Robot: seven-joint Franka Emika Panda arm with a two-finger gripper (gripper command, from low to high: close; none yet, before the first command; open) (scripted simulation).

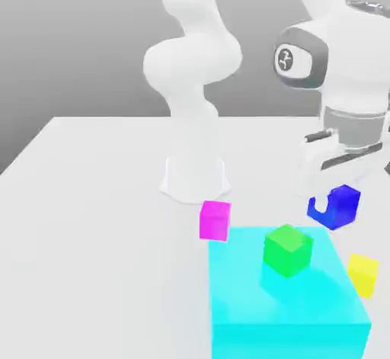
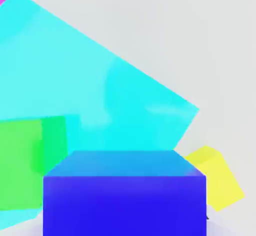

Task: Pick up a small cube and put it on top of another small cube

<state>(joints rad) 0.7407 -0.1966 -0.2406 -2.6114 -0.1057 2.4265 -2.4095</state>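
End effector clamped on the blue cube, a robot appears past the pick. Next: carry it above, perhaps, the green cube near the end effector.

Magenta cube near a corner of big cyan block, white tabletop

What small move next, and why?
Probably ease the blue cube sideways toward the green cube, keeping it high: the jaws grip it off to the exterior view's right, and the green cube sits on the cyan block.
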